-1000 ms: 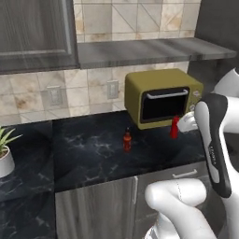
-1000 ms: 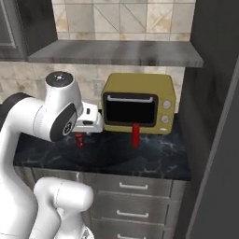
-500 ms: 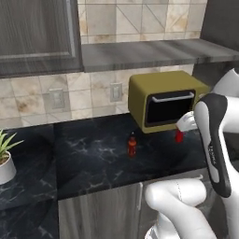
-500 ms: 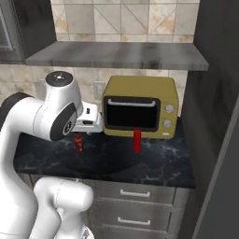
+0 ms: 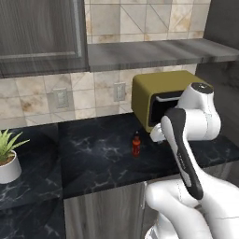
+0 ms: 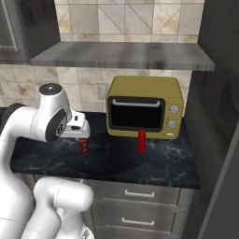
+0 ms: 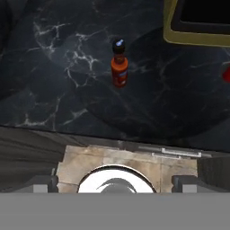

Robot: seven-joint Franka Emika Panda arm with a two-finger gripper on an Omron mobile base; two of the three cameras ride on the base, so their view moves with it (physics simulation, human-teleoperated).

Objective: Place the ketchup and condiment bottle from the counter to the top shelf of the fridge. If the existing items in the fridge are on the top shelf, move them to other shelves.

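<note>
- The place is a home kitchen, rendered rather than filmed.
- A black marble counter (image 6: 154, 161) runs across the middle of the frame, with grey drawers (image 6: 140, 205) beneath.
- An olive toaster oven (image 6: 144, 107) stands centre right.
- Beige wall tiles (image 5: 140, 18), a grey shelf (image 6: 126, 53) and a potted plant (image 5: 8, 156) at far left complete it.

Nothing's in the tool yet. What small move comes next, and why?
Probably lower the open tool toward the small orange bottle. It stands upright and alone on the dark counter, ahead of the tool in the hand view, while the red ketchup bottle stands farther off by the toaster oven.
</note>
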